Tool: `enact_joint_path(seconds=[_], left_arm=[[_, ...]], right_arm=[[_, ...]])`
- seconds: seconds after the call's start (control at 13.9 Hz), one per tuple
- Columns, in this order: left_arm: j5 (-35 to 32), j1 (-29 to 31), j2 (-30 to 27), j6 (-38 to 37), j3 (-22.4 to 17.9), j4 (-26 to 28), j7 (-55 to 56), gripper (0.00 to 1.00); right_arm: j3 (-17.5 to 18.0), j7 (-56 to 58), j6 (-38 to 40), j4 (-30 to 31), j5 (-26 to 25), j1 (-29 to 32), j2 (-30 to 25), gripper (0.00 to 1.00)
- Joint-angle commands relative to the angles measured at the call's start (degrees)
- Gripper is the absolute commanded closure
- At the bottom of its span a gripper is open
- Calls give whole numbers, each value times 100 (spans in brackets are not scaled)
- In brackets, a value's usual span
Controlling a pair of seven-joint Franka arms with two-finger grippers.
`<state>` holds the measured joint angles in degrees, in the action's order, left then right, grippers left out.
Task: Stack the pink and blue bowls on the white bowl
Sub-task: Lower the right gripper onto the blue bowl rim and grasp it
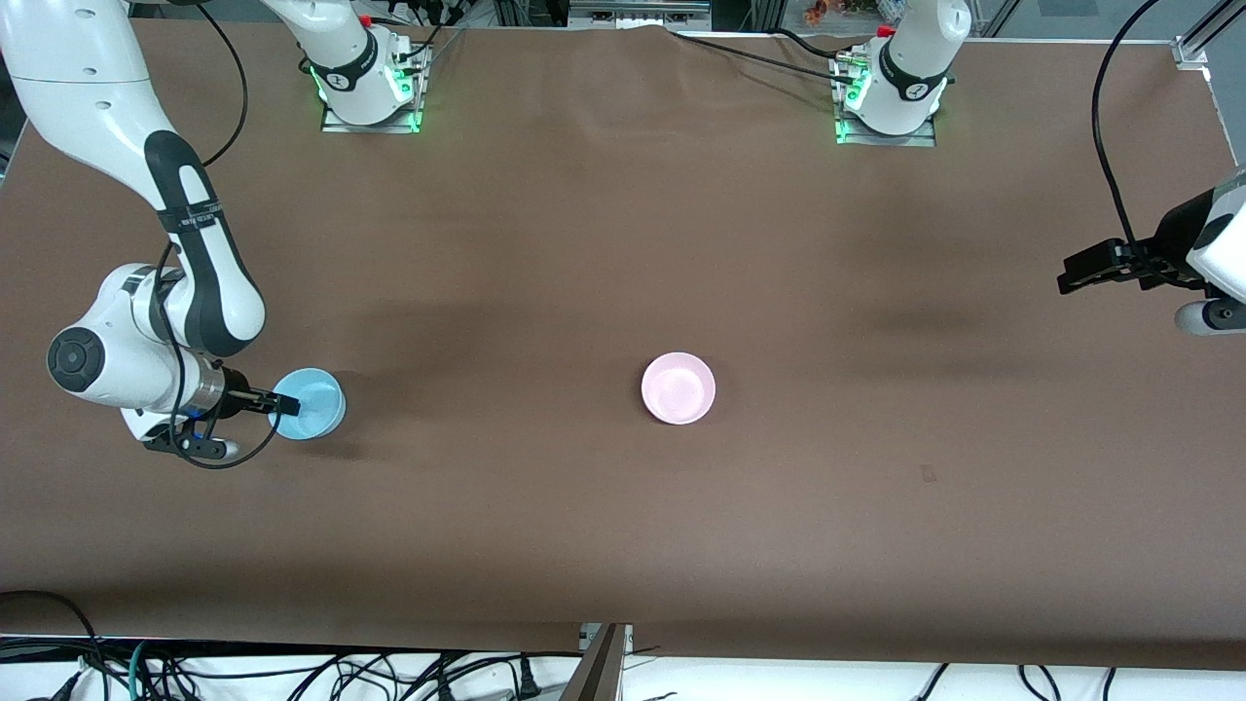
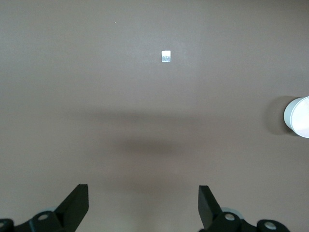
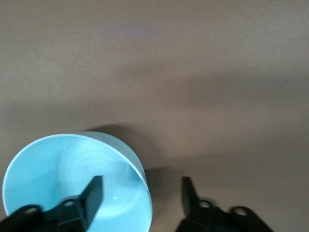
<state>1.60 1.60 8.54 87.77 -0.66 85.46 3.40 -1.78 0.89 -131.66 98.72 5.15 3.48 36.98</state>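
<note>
The light blue bowl [image 1: 311, 403] stands upright toward the right arm's end of the table. My right gripper [image 1: 285, 403] is open astride its rim. In the right wrist view one finger [image 3: 93, 193] is inside the blue bowl [image 3: 48, 174] and the other is outside its wall, neither touching it. The pink bowl [image 1: 678, 388] sits alone near the table's middle; the left wrist view shows it [image 2: 300, 117] at the frame's edge. My left gripper [image 1: 1076, 276] waits open with nothing between its fingers, high over the left arm's end of the table [image 2: 143, 193]. The white bowl is out of view.
Brown cloth covers the table [image 1: 623, 243]. A small pale tag [image 2: 166, 56] lies on it, between the pink bowl and the left arm's end. Cables hang along the table's edge nearest the front camera [image 1: 292, 672].
</note>
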Motion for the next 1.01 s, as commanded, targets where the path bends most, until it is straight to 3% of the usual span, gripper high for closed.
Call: enact_joint_path(seconds=[0.0,0.29,0.65,0.94], left_arm=[[-160,-2,69,-129,22,-188,47,0],[-160,-1,69,-137,22,-188,47,0],[-160,-1,69,-137,22,-188,47,0],[-160,-1,69,-137,22,-188,47,0]], right_arm=[[11,104,-106,138,12,30,-69,52],[11,104,-88,130,13,30,-77,100],[11,70,-1,33,4,-5,-217,100],[46,-377,1235,-676,4,-356,-437,100]])
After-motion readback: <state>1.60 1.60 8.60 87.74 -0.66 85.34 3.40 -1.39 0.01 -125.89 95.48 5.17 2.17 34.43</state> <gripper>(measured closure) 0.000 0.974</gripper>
